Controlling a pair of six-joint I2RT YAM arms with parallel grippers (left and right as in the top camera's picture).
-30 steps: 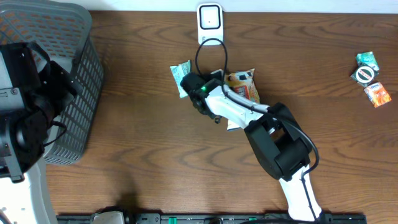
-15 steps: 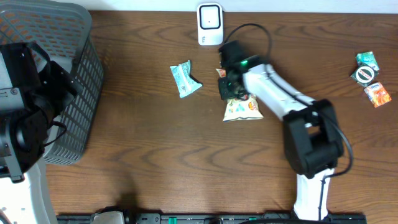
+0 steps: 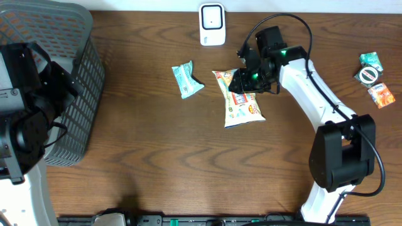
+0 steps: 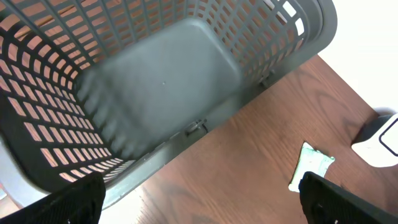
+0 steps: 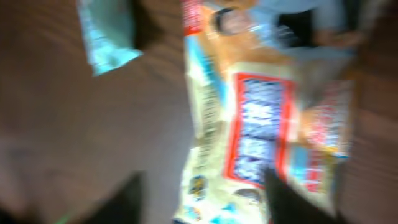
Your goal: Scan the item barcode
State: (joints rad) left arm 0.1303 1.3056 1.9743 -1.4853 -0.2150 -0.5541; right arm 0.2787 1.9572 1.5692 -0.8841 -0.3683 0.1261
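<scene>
the snack bag (image 3: 242, 103) lies flat near the desk's (image 3: 157, 163) middle, by the scanner (image 3: 211, 24). the right gripper (image 3: 246, 79) hangs over its top end, fingers spread (wrist view blurred). the left gripper (image 4: 202, 202) gapes above the basket (image 4: 155, 81).

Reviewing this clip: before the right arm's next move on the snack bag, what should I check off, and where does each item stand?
1. Right hand open: ok, fingers apart above the bag.
2. Snack bag lying flat on the table: ok.
3. Barcode facing up: cannot tell, the wrist view is blurred.
4. Bare wood between the bag and the scanner: ok.
5. Left hand open and far off at the basket: ok.
</scene>
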